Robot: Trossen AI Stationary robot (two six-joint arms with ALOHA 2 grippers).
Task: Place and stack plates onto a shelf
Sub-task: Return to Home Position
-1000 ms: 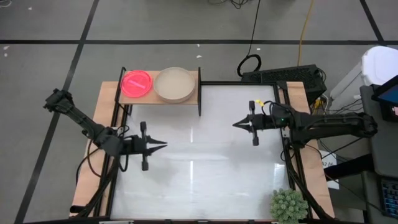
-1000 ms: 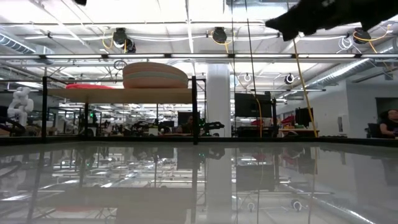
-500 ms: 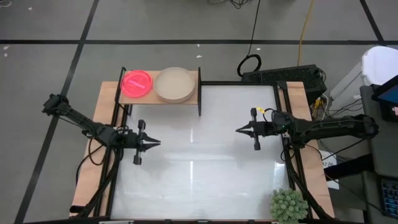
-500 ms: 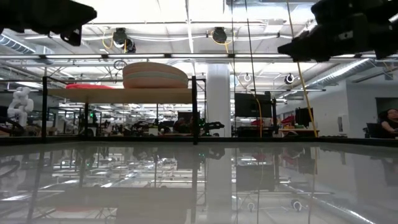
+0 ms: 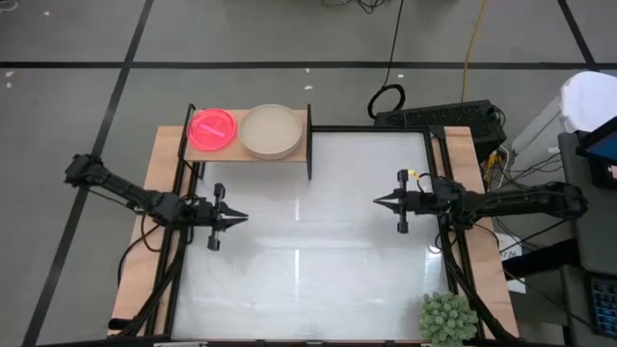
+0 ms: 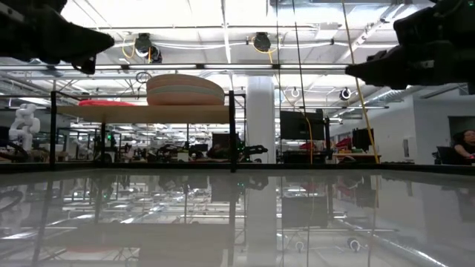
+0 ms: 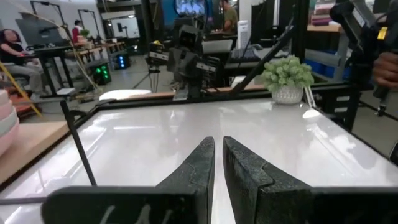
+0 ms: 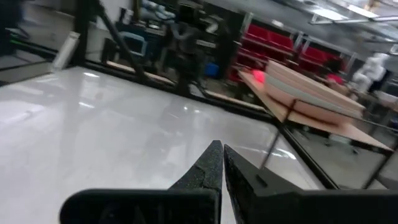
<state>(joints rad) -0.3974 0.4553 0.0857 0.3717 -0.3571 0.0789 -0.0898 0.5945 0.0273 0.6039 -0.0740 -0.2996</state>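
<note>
I see the small pink plates (image 5: pixel 212 129) stacked on the left part of the shelf (image 5: pixel 234 156). They are round and see-through, and they glow bright neon. Just beside them on the same board sits the stack of big plates (image 5: pixel 270 131). The top one is round, dull and beige. In the low view this stack is tall, with soft bands of colour down its side, and the pink stack next to it is low and flat.

The shelf is a flat board of light wood on thin black legs. It stands at the far left corner of the table (image 5: pixel 308 280). The table top is white and shiny, and the ceiling lights shine back from it.

My left gripper (image 5: pixel 236 218) hangs over the left side of the table, on the near side of the shelf, and points at the middle. Its two dark, rough, pointed fingers are almost pressed together, with only a thin slit between them, and they hold nothing. My right gripper (image 5: pixel 378 201) hangs over the right side and points back at the left one. They are well apart. Its fingers are also squeezed close and carry nothing.

A spiky green plant (image 5: pixel 447 316) in a white pot stands at the near right corner.
</note>
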